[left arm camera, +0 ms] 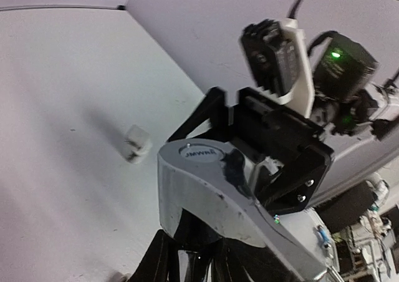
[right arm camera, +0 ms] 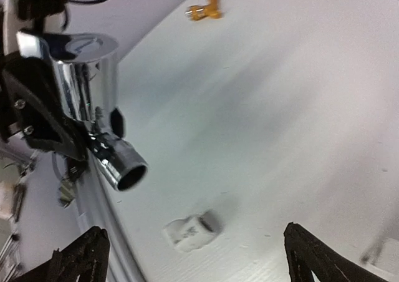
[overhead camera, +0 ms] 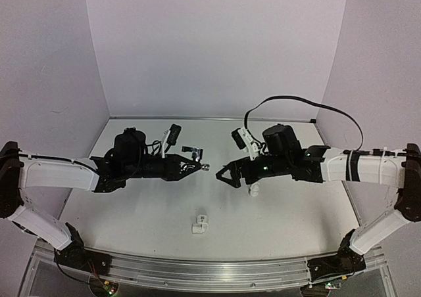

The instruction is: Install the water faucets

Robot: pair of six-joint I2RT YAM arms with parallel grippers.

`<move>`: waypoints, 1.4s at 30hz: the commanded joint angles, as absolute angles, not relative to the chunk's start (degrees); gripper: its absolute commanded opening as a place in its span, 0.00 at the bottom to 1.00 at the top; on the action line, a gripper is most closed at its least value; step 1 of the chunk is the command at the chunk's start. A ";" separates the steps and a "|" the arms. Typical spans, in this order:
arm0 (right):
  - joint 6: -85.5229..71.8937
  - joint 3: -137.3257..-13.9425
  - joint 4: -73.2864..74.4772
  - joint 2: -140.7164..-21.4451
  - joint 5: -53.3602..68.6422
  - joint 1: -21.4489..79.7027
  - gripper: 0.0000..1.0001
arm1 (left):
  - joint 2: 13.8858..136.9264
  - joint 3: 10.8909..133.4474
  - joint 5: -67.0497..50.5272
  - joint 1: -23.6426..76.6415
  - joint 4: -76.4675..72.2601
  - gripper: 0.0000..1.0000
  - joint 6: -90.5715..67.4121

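Left gripper clamped tight on silver faucet, held mid-air above desk, open pipe end facing right gripper. Right gripper spread wide, holding nothing. Brass faucet lies on desk, well apart.

The tap sat in my left gripper, at nine o'clock from my right gripper; a fitting lay at six.
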State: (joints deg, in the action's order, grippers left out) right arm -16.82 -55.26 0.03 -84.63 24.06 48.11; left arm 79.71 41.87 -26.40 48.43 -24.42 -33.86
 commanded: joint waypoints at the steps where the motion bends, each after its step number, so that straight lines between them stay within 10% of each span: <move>1: -16.22 -56.31 9.82 -83.22 -2.30 46.24 0.98 | 76.28 43.50 -12.88 48.43 -16.14 0.00 -30.28; 16: -20.38 -76.57 35.96 -106.91 1.43 38.02 0.79 | 75.05 42.63 -9.11 48.43 -14.25 0.00 -31.11; 42: -16.72 -80.33 40.42 -114.35 5.71 38.00 0.39 | 76.14 42.32 -8.92 48.43 -14.32 0.00 -31.30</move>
